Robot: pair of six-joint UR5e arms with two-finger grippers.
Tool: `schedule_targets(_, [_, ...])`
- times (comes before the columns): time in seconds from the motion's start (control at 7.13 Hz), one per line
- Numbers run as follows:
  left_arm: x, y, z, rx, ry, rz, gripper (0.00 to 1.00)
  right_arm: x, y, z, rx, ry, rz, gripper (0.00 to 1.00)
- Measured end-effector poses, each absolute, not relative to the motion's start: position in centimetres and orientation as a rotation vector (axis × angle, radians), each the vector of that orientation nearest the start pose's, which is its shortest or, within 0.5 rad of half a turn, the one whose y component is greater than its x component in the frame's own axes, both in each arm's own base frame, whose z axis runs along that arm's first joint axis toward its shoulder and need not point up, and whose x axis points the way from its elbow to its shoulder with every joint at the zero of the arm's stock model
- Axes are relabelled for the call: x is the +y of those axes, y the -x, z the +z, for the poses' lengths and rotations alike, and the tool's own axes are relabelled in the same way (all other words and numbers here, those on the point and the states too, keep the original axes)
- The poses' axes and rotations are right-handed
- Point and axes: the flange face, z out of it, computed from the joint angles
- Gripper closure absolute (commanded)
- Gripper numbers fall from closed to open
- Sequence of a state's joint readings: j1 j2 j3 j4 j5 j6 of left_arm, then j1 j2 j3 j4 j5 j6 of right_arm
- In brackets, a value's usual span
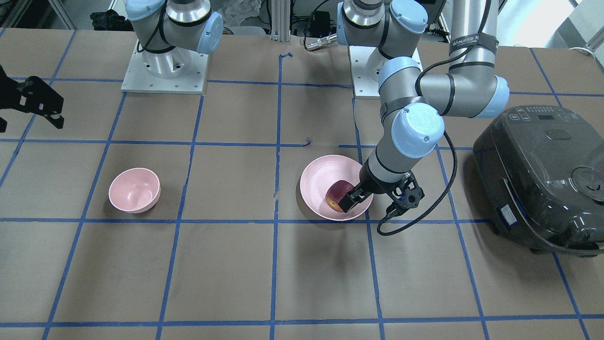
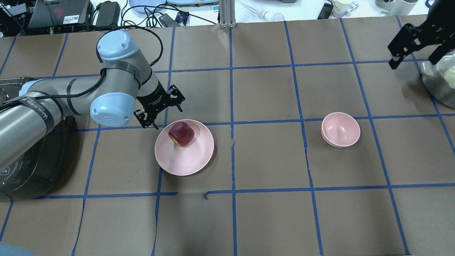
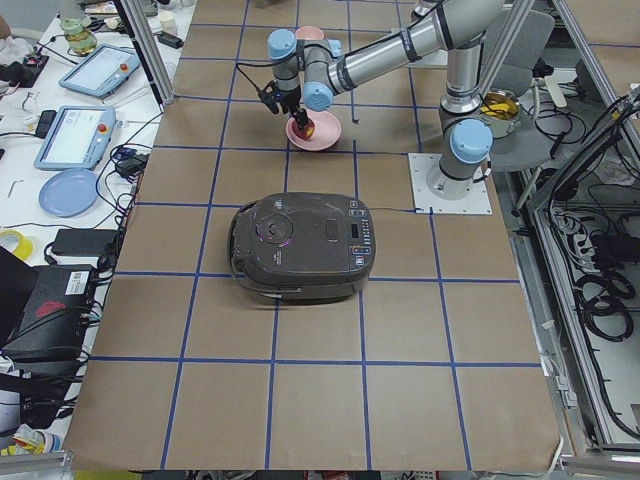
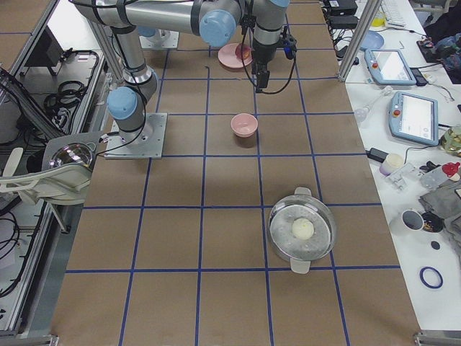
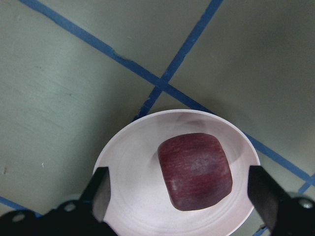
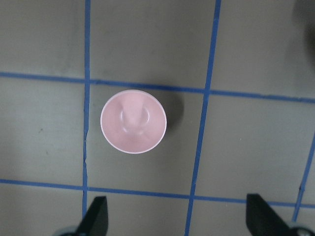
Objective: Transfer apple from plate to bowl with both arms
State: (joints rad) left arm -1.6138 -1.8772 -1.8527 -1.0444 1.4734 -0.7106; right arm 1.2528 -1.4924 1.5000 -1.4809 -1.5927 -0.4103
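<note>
Over the plate (image 2: pixel 185 160), left gripper (image 2: pixel 162 115) hangs wide open and empty with the apple (image 2: pixel 181 133) resting there below its jaws: reach step, next likely calls for lowering and closing; right gripper (image 6: pixel 178 216) open, empty, high up and off to the side of the bowl (image 6: pixel 110 123)

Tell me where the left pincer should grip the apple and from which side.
Grip the apple across its rounded sides, coming down from above. It lies on the shallow plate, whose rim would likely hinder a sideways approach; the open left pincer looks wide enough.
</note>
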Motion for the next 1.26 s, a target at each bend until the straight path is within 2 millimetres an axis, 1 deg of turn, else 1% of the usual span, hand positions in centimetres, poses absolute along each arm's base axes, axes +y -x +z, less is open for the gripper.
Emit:
schedule_targets(0.14, [-54.2, 17.1, 23.1, 3.028, 1.070, 0.184, 0.02, -53.4, 3.9, 42.7, 3.110, 0.139, 0.194, 0.00])
schedule_targets(0.28, [-54.1, 17.4, 21.9, 3.036, 1.078, 0.217, 0.02, -53.3, 4.0, 36.8, 3.103, 0.134, 0.221, 0.00])
schedule_targets(0.42, [-54.0, 17.8, 21.0, 3.039, 1.073, 0.241, 0.03, -52.3, 3.7, 31.1, 3.108, 0.128, 0.215, 0.00])
schedule_targets(0.56, [-53.6, 18.1, 20.0, 3.036, 1.063, 0.269, 0.12, -50.9, 3.3, 26.3, 3.127, 0.122, 0.176, 0.00])
schedule_targets(0.7, [-53.2, 18.3, 19.2, 3.031, 1.053, 0.293, 0.23, -49.9, 3.1, 23.1, 3.137, 0.118, 0.158, 0.01])
schedule_targets(0.84, [-52.9, 18.4, 18.8, 3.029, 1.044, 0.305, 0.43, -49.5, 3.0, 21.3, 3.137, 0.110, 0.158, 0.40])
schedule_targets(0.98, [-52.8, 18.5, 18.8, 3.037, 1.030, 0.305, 0.60, -49.4, 2.9, 20.5, 3.136, 0.100, 0.155, 0.82])
schedule_targets(1.12, [-52.8, 18.6, 19.1, 3.055, 0.999, 0.296, 0.70, -49.4, 2.9, 20.3, 3.134, 0.093, 0.145, 1.00])
schedule_targets(1.26, [-52.8, 18.8, 19.8, 3.080, 0.953, 0.277, 0.77, -49.5, 2.9, 20.3, 3.133, 0.087, 0.137, 1.00])
